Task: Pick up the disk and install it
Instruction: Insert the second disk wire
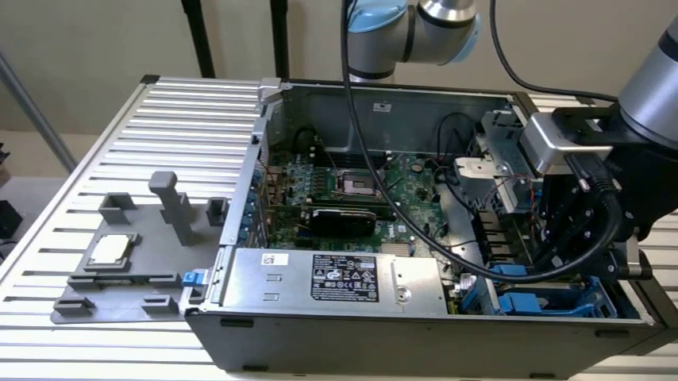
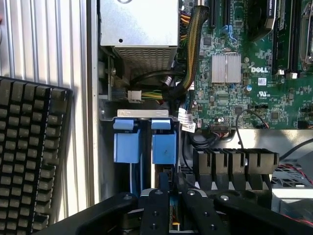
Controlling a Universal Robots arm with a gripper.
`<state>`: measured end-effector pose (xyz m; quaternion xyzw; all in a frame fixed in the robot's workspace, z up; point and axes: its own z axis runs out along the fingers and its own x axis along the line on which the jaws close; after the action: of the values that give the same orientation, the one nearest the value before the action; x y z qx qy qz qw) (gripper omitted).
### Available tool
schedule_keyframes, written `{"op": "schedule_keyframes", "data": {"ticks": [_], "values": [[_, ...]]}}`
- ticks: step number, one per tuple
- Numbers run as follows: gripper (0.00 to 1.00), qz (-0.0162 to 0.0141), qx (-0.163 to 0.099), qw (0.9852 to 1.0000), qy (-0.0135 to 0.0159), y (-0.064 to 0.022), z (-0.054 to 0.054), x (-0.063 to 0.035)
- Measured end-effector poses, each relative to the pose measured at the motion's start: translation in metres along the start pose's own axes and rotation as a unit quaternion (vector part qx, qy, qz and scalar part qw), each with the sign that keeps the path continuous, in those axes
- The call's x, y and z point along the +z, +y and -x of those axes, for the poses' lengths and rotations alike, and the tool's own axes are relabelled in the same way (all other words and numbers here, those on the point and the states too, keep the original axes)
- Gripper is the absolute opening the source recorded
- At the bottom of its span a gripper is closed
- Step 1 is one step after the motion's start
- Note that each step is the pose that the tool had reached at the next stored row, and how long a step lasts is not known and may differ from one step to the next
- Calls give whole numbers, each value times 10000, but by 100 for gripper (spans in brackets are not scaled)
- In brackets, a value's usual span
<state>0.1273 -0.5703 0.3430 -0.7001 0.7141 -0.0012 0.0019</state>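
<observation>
Gripper [image 2: 171, 208] down inside computer case [image 1: 350, 329], over blue drive cage [image 2: 144, 147]. Jaws nearly closed, seemingly clamping disk [image 2: 172, 226] by its edge. Disk directly between jaws, long axis apparently pointing down into cage slot; mostly hidden, so uncertain.

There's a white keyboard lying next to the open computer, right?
Not quite. The keyboard is black, not white. The rest is right: it lies next to the open computer, as the wrist view shows.
</observation>
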Motion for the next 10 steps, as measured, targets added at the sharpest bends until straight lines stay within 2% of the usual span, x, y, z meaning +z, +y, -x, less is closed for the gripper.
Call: {"op": "schedule_keyframes", "data": {"ticks": [10], "values": [[16, -4, 1, 10000, -5, -17, 0, 9]]}}
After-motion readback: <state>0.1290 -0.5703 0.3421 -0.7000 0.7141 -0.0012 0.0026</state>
